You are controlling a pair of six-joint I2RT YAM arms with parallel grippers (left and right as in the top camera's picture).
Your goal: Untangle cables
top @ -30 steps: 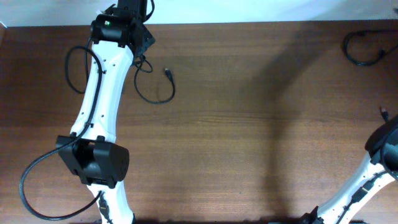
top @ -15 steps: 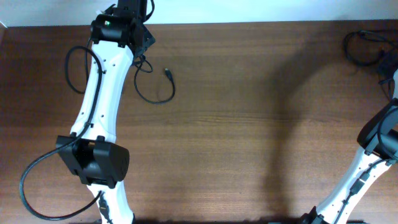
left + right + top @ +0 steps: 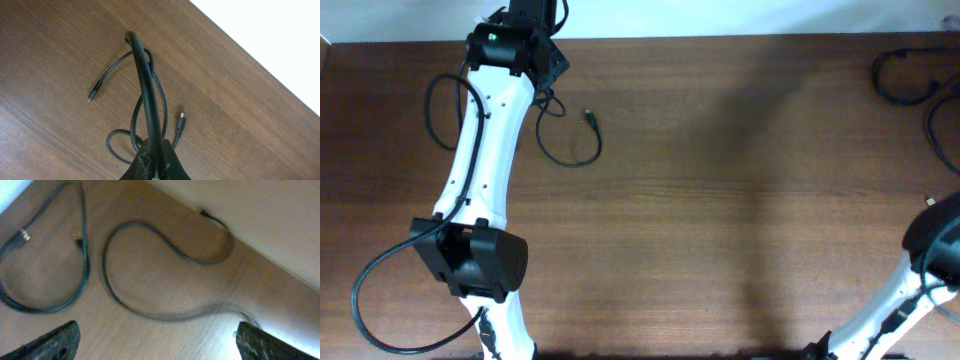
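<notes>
In the left wrist view my left gripper (image 3: 155, 159) is shut on a black cable (image 3: 145, 80) that arches up from the jaws. Behind it, thin cable loops (image 3: 161, 102) lie on the wood with small plugs at two ends. From overhead this cable (image 3: 572, 155) curls beside the left gripper (image 3: 547, 85) near the table's far left. My right gripper (image 3: 155, 332) is wide open with nothing between its fingers. Ahead of it an S-shaped cable (image 3: 150, 270) and a second loop (image 3: 82, 270) lie flat. Overhead they sit at the far right corner (image 3: 903, 82).
The left arm's own thicker black wires loop beside it (image 3: 365, 290) and near its upper link (image 3: 438, 110). The table's far edge (image 3: 720, 38) meets a white surface. The right arm (image 3: 935, 245) stands at the table's right edge.
My right gripper has opened and pulled back towards the near side. A cable arc now lies on the table at the right edge. The left arm has not moved.
</notes>
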